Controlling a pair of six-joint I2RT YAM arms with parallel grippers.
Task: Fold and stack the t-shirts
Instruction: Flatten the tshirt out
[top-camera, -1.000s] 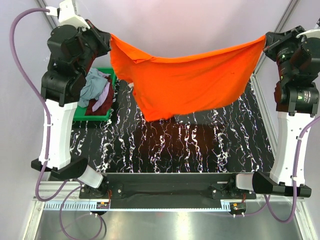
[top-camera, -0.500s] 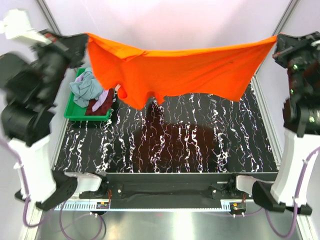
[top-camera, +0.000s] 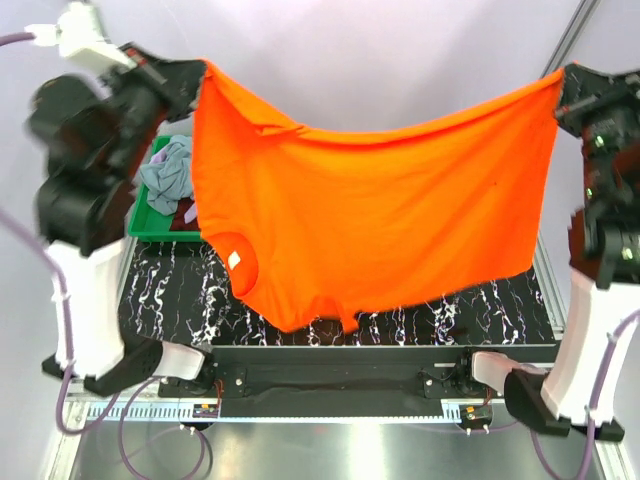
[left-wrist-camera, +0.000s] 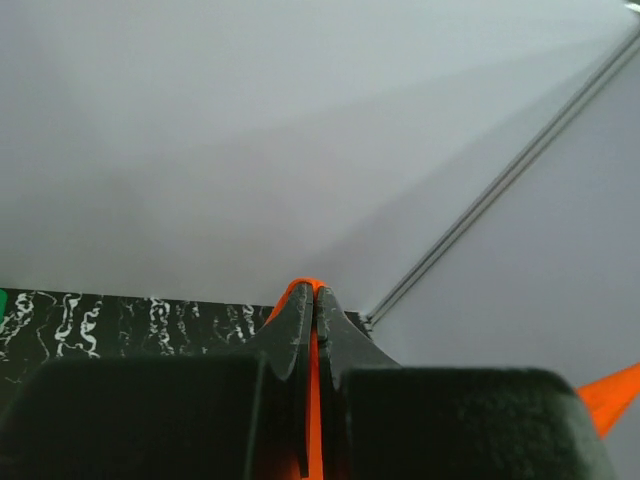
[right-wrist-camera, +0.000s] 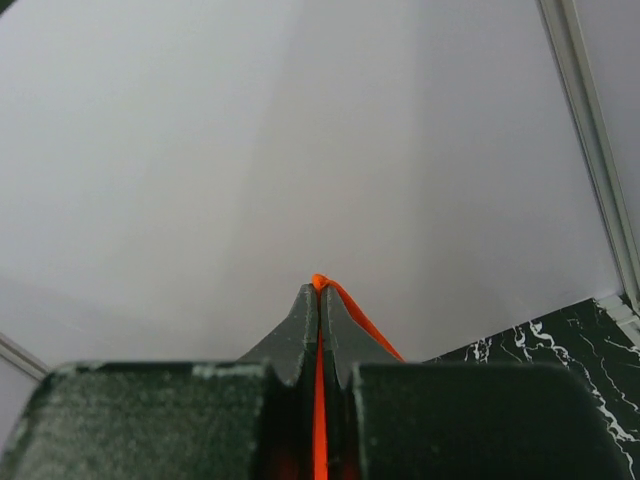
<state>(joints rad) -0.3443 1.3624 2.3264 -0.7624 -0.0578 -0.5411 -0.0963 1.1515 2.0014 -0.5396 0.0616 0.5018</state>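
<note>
Left claw (left-wrist-camera: 316, 295), right claw (right-wrist-camera: 319, 290) pinch orange t-shirt (top-camera: 380, 210); length sideways, neck (top-camera: 245, 268) left.

The t-shirt (top-camera: 380, 220) hangs spread in the air between the arms, one top corner pinched in the left gripper (top-camera: 196, 80), the other in the right gripper (top-camera: 558, 88). Under and behind it lies the table (top-camera: 495, 300). At the table's far left sits the bin (top-camera: 165, 229), heaped shirts (top-camera: 168, 172) inside.

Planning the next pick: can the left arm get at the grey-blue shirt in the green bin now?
Probably not: the left gripper is shut on the raised orange t-shirt, though the green bin lies nearby.
</note>
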